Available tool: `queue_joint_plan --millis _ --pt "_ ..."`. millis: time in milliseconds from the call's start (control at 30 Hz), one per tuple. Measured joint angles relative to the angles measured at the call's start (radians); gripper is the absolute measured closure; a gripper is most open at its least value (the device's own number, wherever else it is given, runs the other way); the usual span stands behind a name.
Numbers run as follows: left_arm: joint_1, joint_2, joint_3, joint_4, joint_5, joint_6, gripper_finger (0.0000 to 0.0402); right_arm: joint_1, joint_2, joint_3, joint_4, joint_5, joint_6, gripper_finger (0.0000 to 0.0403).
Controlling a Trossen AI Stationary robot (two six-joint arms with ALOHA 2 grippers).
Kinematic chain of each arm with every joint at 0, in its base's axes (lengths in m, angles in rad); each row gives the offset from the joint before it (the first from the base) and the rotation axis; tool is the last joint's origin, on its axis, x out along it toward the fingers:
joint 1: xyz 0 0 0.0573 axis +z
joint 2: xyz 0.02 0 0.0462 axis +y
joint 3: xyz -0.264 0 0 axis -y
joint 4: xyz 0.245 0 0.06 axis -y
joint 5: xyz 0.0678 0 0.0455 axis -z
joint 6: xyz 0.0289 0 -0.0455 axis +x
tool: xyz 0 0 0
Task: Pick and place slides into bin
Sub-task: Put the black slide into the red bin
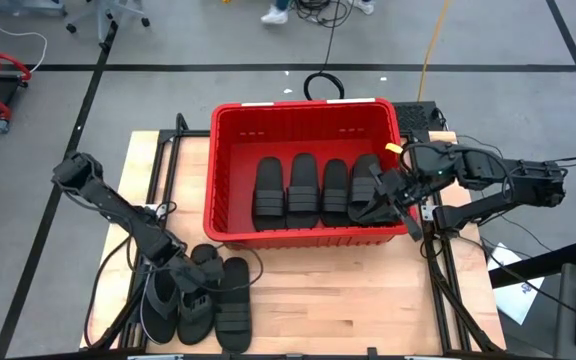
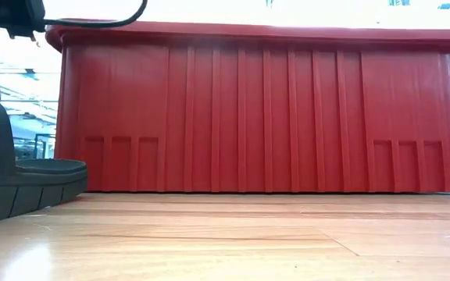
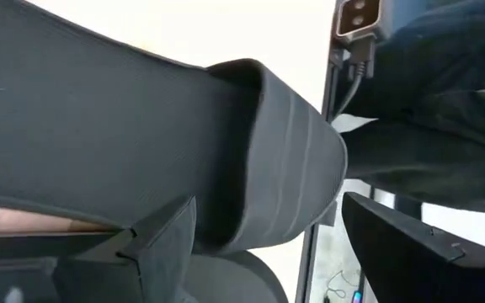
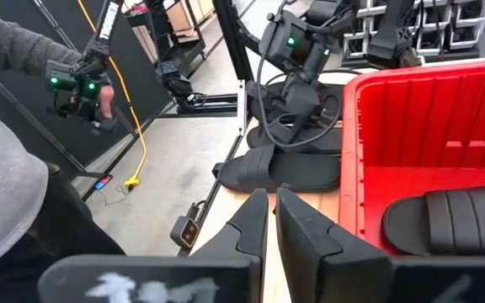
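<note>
Four slides are laid side by side in the bin, long axes running from its near wall to its far wall. Three more are grouped on the tabletop near the front-left, aligned the same way. The left claw is spread over the right-hand slide's strap (not yet pinched). A shallow bite may let the strap slip free. The right claw is nearly pressed together, empty, at the bin's right rim, where it may clip the wall.

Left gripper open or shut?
Open. The left gripper has its fingers spread either side of a slide's ribbed strap, beside the bin.
</note>
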Motion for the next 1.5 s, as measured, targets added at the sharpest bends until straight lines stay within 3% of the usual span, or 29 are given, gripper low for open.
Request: queue_joint_plan --millis 333,567,1000,1133,1333,1500 --pt "0.020 0.000 -0.114 0.218 0.036 -0.039 0.0105 0.000 0.001 0.000 -0.001 0.001 0.026 0.0383" --pt "0.020 0.001 -0.117 0.238 -0.009 0.042 0.0105 0.000 0.001 0.000 -0.002 0.051 0.027 0.0383" --pt "0.006 0.163 -0.117 0.343 0.032 0.079 0.0115 0.000 0.001 0.000 -0.002 0.075 0.027 0.0383" --pt "0.006 0.170 -0.117 0.357 0.045 0.086 0.0181 0.000 0.001 0.000 -0.002 0.075 0.026 0.0383" --pt "0.005 0.154 -0.114 0.413 0.084 0.103 0.0374 0.000 0.001 0.000 -0.001 0.075 0.001 0.0383" --pt "-0.007 0.151 -0.038 0.405 0.084 0.097 0.0391 0.000 0.001 0.000 -0.001 0.075 -0.052 0.0383"
